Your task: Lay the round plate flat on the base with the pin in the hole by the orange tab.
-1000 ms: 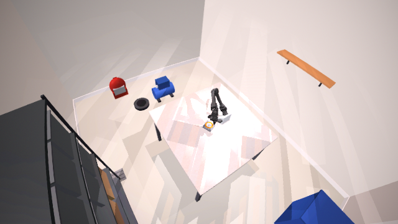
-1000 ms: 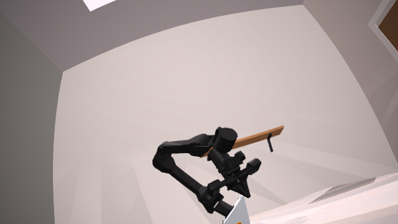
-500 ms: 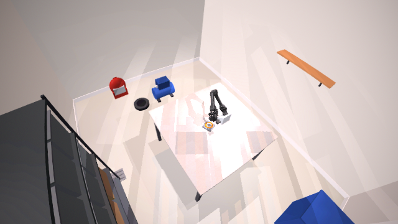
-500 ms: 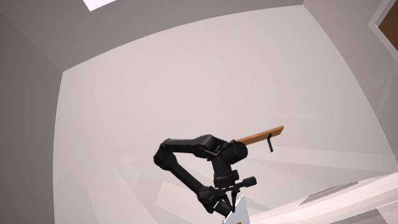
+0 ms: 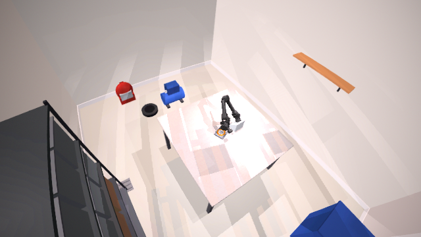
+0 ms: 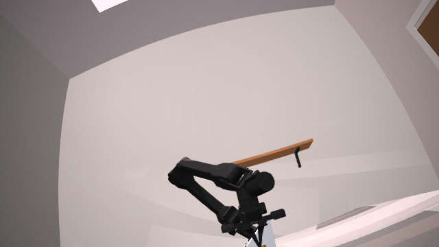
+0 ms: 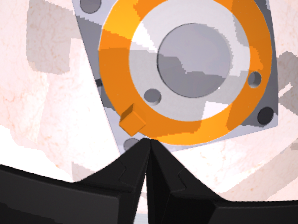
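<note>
- The table (image 5: 230, 164) is seen beneath the gripper, pale and glossy.
- The grey base (image 7: 89, 26) lies on the table just ahead of the gripper.
- The orange plate (image 7: 120, 63) rests on the base, ringed around the grey post (image 7: 193, 56) at its centre.
- The gripper (image 7: 149, 144) is closed completely, fingertips pressed together, with nothing held; it is pointed down at the plate's near edge.
- The orange tab (image 7: 132, 121) is found just ahead of the fingertips, slightly left.
- A small hole (image 7: 152, 96) is seen just beyond the tab.
</note>
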Available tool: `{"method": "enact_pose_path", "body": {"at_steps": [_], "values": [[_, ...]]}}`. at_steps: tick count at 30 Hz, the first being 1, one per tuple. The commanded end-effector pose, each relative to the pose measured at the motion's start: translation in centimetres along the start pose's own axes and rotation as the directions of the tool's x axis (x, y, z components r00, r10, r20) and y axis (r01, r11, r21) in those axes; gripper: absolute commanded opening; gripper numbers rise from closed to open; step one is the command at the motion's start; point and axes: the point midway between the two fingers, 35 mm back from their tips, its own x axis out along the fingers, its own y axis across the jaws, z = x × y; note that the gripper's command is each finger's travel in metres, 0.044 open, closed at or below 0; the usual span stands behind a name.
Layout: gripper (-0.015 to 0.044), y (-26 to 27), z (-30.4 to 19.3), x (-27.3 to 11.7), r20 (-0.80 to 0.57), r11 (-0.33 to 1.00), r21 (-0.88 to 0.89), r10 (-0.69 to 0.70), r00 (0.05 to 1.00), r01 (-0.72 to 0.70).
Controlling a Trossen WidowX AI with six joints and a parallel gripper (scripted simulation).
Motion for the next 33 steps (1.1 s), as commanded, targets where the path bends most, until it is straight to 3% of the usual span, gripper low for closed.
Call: {"method": "enact_pose_path", "body": {"at_steps": [1,33], "values": [[0.0,0.2,0.1,0.2,0.001,1.0,-0.007,-0.006,1.0,0.006],[0.0,2.4,1.7,0.2,0.001,1.0,-0.006,-0.005,1.0,0.005]]}}
